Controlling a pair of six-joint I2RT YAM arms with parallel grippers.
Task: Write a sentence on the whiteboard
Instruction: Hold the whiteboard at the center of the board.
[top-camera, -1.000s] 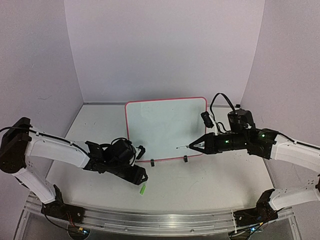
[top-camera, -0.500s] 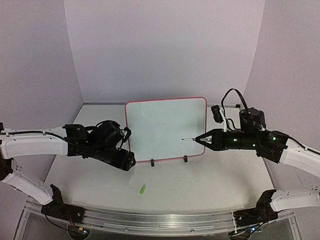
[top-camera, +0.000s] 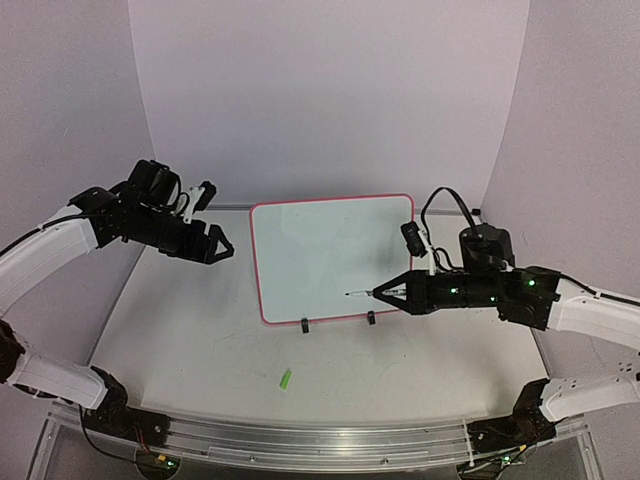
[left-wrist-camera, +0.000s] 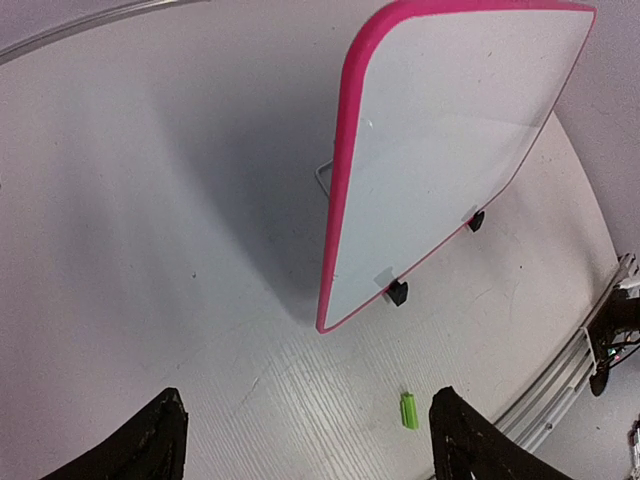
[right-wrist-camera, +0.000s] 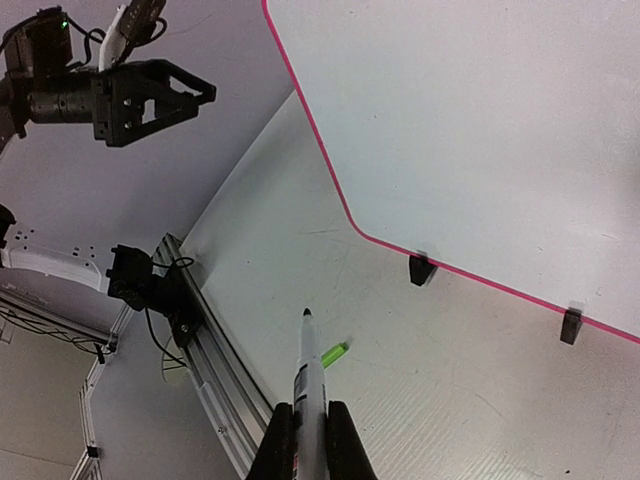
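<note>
The whiteboard (top-camera: 330, 255) stands upright on two black clip feet in the middle of the table. Its face is blank; no green sentence shows in any view. My right gripper (top-camera: 390, 292) is shut on a marker (top-camera: 362, 294) whose uncapped tip points at the board's lower right area. In the right wrist view the marker (right-wrist-camera: 308, 385) sticks out between the fingers of the right gripper (right-wrist-camera: 308, 450), below the board (right-wrist-camera: 480, 130). My left gripper (top-camera: 218, 254) is open and empty, raised to the left of the board. In the left wrist view the left gripper (left-wrist-camera: 305, 455) looks down on the board (left-wrist-camera: 450, 130).
A green marker cap (top-camera: 285, 379) lies on the table in front of the board, and it also shows in the left wrist view (left-wrist-camera: 409, 410) and the right wrist view (right-wrist-camera: 335, 353). A metal rail (top-camera: 320, 440) runs along the near edge. Lilac walls close in the back and both sides.
</note>
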